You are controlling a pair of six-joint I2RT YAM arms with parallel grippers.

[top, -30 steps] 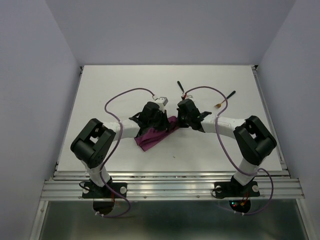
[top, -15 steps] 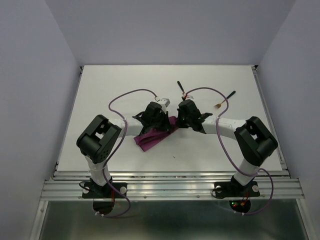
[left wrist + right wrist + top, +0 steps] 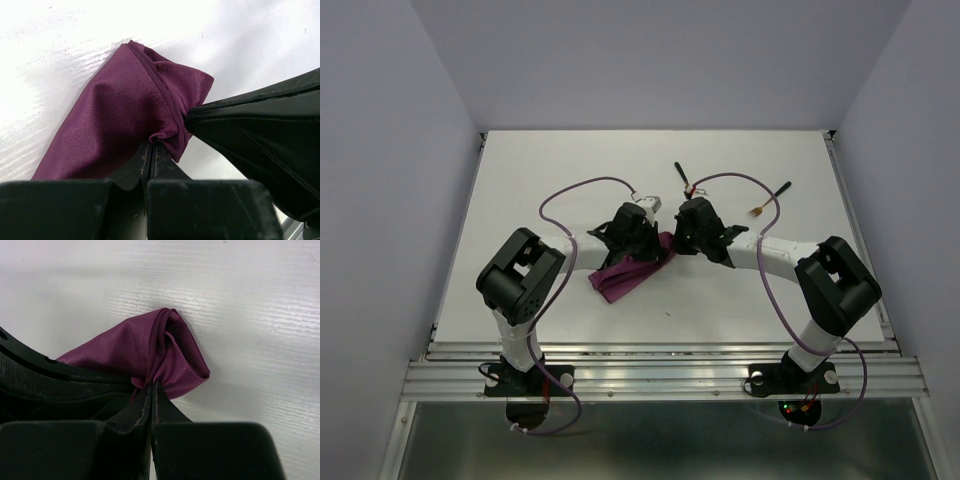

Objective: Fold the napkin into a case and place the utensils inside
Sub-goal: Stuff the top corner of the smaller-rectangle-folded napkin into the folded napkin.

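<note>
Table (image 3: 510,180) carries the work. The napkin (image 3: 620,278) is a rumpled, part-folded strip trailing back from the claws, its far corner bunched between them. Left gripper (image 3: 151,151) is clenched on a pleat of that corner, and right gripper (image 3: 151,388), just beside it, is clamped on the same bunch. The utensils (image 3: 683,178) lie beyond the right claw, apart from the cloth. Advice: move both pinches together and level so the layers stay aligned. Against the earlier frame, the left elbow has swung inward and the cloth has barely shifted.
</note>
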